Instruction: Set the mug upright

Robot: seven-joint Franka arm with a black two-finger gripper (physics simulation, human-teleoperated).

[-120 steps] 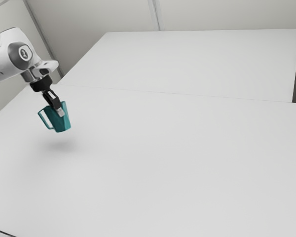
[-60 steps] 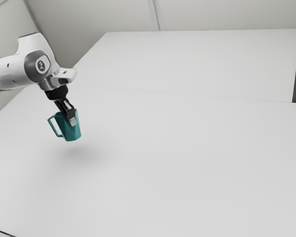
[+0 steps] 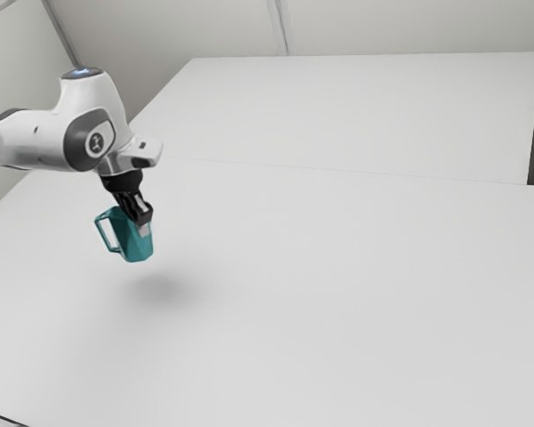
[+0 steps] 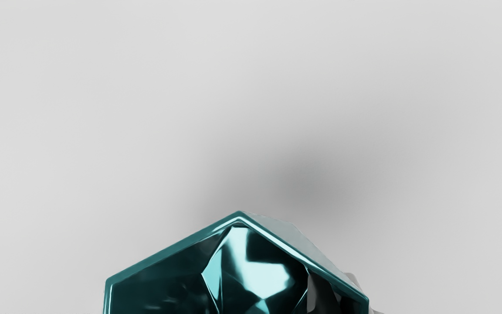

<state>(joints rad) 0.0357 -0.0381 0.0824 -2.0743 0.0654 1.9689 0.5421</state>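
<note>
Mug (image 3: 133, 246): teal, glossy, faceted body, angular handle (image 3: 106, 233). Wrist view has the angular rim (image 4: 168, 251) and shiny inner facets (image 4: 262, 279), pale highlights over dark teal. Mouth faces up toward gripper (image 3: 143, 228), base below jaws, body slightly tilted. Jaws closed on mug, holding it above the table (image 3: 338, 285); handle out to one side of jaws, at exterior view's left. Table smooth, matte, pale grey; soft blurry shadow (image 3: 163, 287) below jaws. Arm (image 3: 49, 140) white, rounded, dark grey joint ring.
</note>
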